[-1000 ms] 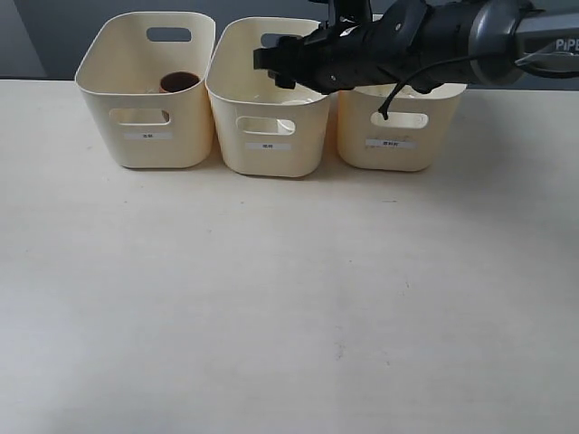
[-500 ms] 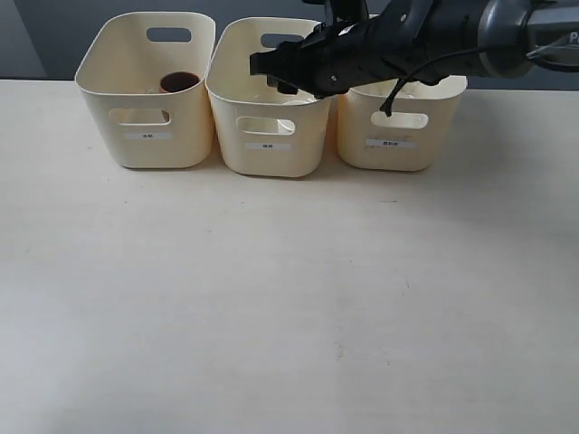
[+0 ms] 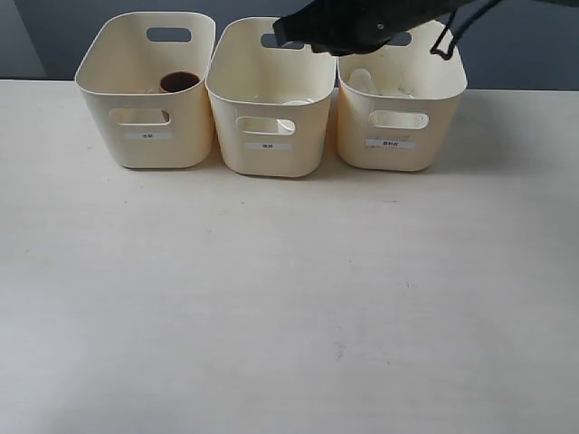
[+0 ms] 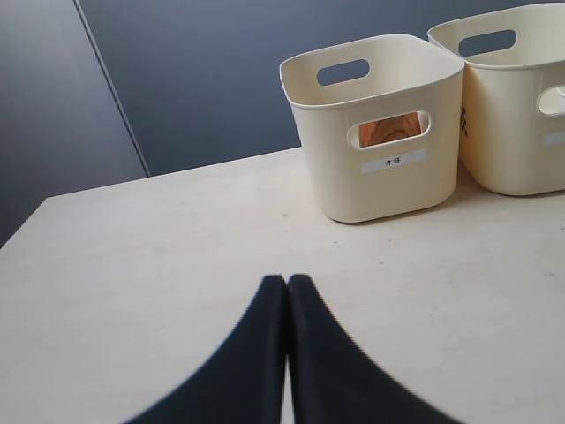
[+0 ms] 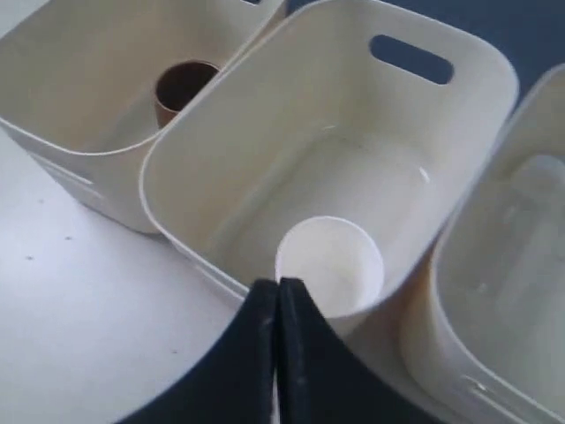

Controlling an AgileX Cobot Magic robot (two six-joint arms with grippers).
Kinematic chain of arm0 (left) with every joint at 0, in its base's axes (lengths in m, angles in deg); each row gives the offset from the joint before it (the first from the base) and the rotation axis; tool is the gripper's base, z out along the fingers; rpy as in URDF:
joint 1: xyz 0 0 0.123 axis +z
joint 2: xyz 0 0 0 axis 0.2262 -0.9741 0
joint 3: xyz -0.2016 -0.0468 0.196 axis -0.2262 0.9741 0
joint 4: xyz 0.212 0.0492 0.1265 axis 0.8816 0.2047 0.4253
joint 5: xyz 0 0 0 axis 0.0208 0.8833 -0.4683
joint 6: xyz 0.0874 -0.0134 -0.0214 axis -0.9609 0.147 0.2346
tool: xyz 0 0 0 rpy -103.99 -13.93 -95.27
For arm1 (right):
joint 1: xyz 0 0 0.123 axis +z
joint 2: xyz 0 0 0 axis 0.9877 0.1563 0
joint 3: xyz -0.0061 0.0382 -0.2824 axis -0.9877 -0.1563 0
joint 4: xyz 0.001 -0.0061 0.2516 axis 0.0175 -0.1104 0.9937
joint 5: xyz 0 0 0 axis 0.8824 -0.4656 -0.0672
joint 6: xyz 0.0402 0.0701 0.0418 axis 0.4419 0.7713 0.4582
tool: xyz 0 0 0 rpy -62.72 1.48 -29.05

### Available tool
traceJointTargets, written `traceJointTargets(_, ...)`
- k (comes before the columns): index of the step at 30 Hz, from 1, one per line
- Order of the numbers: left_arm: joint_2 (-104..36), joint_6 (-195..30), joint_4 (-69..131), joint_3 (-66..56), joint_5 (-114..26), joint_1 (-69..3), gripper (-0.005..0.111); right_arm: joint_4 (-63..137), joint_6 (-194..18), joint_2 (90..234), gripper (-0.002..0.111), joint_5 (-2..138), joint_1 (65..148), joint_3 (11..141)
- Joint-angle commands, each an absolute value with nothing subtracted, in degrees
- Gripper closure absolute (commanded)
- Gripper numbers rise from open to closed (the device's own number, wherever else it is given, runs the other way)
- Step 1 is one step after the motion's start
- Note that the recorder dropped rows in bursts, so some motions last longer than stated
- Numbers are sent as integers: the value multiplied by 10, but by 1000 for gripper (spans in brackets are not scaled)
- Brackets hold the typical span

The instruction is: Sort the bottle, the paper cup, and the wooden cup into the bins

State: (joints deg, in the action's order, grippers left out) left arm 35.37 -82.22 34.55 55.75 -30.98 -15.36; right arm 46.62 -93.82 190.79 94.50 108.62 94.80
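Observation:
Three cream bins stand in a row at the table's far side. The wooden cup (image 3: pixel 179 82) (image 5: pixel 183 87) stands in the left bin (image 3: pixel 145 108) and shows through that bin's handle cutout (image 4: pixel 388 131). Upright in the middle bin (image 3: pixel 267 122) (image 5: pixel 221 168) sits the white paper cup (image 5: pixel 331 265) (image 3: pixel 294 102). The clear bottle (image 3: pixel 362 81) (image 5: pixel 530 230) lies in the right bin (image 3: pixel 403 117). My right gripper (image 3: pixel 279 34) (image 5: pixel 278 284) hangs shut and empty above the middle bin's rim. My left gripper (image 4: pixel 287 281) is shut over bare table, empty, and out of the exterior view.
The cream table (image 3: pixel 289 289) stretches wide in front of the bins. A dark wall stands behind them. The right arm (image 3: pixel 380 18) crosses above the middle and right bins at the top of the exterior view.
The right arm has lifted up and back from over the middle bin, uncovering the right bin. The bins and their contents have not moved.

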Motion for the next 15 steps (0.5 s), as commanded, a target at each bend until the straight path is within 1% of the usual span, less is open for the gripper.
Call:
traceJointTargets(1,356,-821,350,558,-313,-155,107,265,-764,1867,109,1036,1083,945)
traceJointTargets(4,356,-821,350,558,-313,-155,107,185,-724,1844,109,1106,1083,945)
traceJointTargets(7,356,-821,350,558,-312,-155,107,153,-703,1816,109,1158,1083,945)
traceJointTargets(15,356,-821,350,558,-313,-155,107,146,-692,1731,109,1232,1083,945)
